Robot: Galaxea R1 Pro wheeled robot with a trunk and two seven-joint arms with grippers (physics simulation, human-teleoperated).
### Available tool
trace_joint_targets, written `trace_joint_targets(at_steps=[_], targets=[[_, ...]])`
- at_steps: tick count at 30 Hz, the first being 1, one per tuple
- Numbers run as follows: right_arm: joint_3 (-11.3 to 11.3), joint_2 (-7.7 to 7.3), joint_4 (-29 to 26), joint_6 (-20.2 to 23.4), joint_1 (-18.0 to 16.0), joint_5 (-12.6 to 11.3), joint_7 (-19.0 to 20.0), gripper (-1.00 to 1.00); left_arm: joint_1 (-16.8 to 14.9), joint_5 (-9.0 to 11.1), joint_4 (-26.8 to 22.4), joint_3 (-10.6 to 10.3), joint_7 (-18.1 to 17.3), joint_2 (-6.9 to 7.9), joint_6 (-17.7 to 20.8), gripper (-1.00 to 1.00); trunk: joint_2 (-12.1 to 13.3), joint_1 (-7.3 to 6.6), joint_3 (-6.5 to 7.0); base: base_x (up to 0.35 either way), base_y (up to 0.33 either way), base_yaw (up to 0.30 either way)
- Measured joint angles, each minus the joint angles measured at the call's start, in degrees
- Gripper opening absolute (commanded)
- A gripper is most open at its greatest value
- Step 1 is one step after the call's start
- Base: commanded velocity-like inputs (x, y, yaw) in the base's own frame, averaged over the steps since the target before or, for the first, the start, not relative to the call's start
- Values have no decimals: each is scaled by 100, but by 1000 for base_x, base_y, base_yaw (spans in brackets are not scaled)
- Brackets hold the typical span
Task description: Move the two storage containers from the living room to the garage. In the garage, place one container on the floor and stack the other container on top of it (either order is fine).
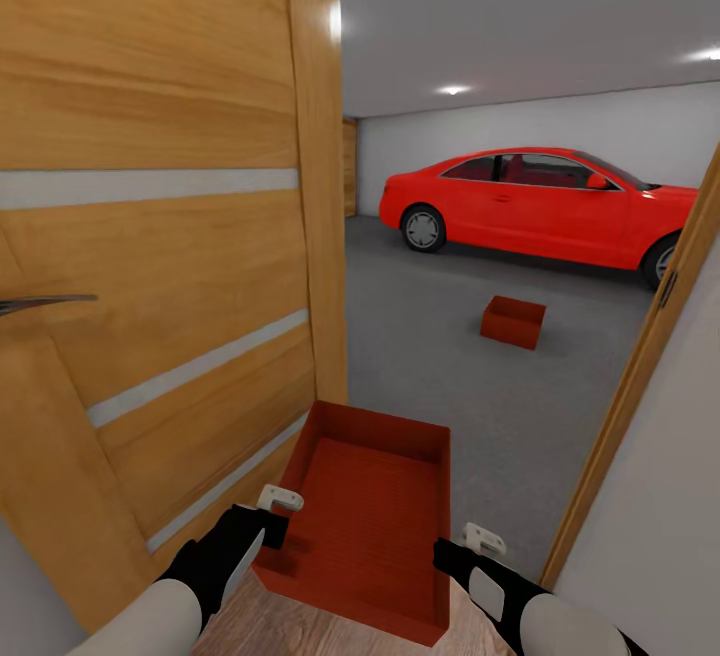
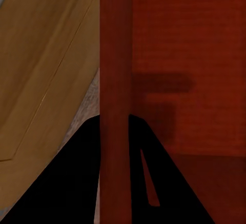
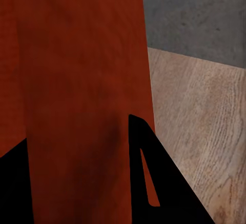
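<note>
At the garage doorway, 1 orange-red container [image 1: 365,526] is held low before the robot, between both arms, over the seam where pale wood planks [image 3: 205,131] meet the dark grey garage floor [image 1: 450,366]. It is carried open side up, its ribbed bottom visible from the head camera.

Left gripper [image 1: 268,526]: set on the container's left wall. In the left wrist view the wall [image 2: 115,80] runs up between the 2 black fingers [image 2: 164,183], which are clamped on it.

Right gripper [image 1: 462,551]: set on the right wall around the middle of its length. In the right wrist view the wall [image 3: 82,106] is seen between the black fingers [image 3: 164,183], which are closed on it; wood planks and a strip of grey floor lie beyond.

A second container [image 1: 513,321], same colour, is seen resting on the garage floor, well ahead and to the right, just in front of the red car [image 1: 540,201].

A wood-panelled door [image 1: 150,236] with pale inlaid strips stands open at left, close beside the held container. A door frame edge [image 1: 650,366] is noted at right. White walls and ceiling lights are seen behind the car.
</note>
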Motion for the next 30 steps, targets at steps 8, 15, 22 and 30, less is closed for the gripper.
trace_joint_targets(at_steps=[8, 15, 22, 30], targets=[[1, 0, -1, 1, 0, -1, 1, -100, 0, 0, 0, 0, 0, 0, 0, -100, 0, 0, 0, 0, 0, 0], [4, -1, -1, 7, 0, -1, -1, -100, 0, 2, 5, 1, 0, -1, 0, -100, 0, 0, 0, 0, 0, 0], [-14, 18, -4, 8, 0, 26, -24, -100, 0, 22, 9, -9, -10, 18, -1, -100, 0, 0, 0, 0, 0, 0], [13, 4, -2, 8, 0, -7, -10, -100, -1, 9, 10, -3, -4, 4, -2, -100, 0, 0, 10, 0, 0, -64]])
